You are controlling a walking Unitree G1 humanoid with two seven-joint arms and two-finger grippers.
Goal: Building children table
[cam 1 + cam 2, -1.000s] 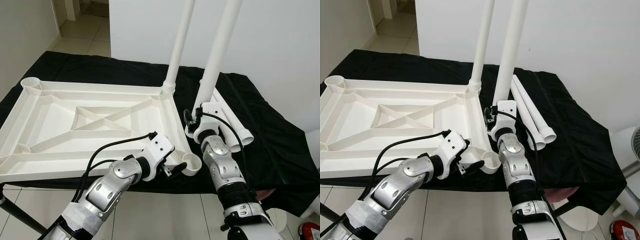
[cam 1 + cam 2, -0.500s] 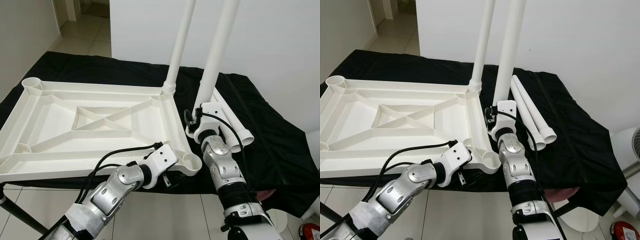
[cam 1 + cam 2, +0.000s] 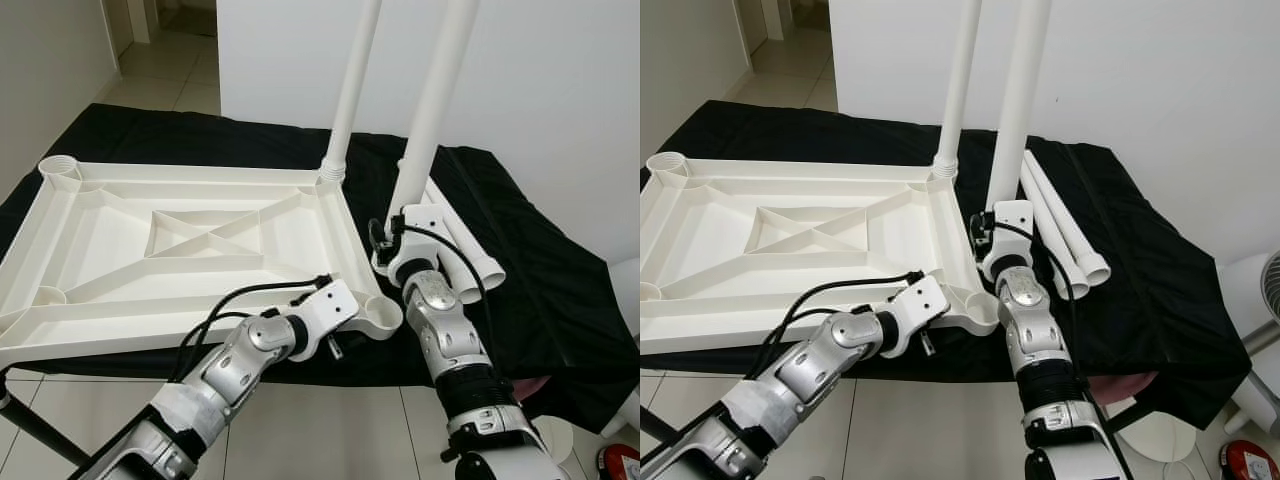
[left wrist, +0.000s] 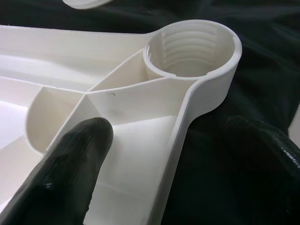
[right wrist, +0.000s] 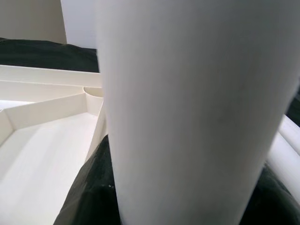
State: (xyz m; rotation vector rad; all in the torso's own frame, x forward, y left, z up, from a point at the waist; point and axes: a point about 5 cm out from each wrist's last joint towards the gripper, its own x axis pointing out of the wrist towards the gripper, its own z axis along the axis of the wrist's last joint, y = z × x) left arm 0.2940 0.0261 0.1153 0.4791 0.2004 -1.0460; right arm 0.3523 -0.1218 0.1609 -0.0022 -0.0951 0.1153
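Where the black cloth [image 3: 560,300] covers the worktop, a white tabletop [image 3: 190,250] lies upside down, its ribbed underside facing up. One leg [image 3: 352,90] already stands upright in the far corner socket beside the wall. The left tool [image 4: 168,154] sits at the tabletop's near right corner, its fingers [image 4: 70,173] apart and straddling the rim, one inside the tray and one outside on the cloth (the threaded socket [image 4: 190,47] just ahead of them is empty). To the right, the right tool [image 3: 398,248] is clamped on a second leg [image 3: 438,90], holding it upright just beside that near corner. Further right, two more legs [image 3: 470,250] lie side by side on the cloth.
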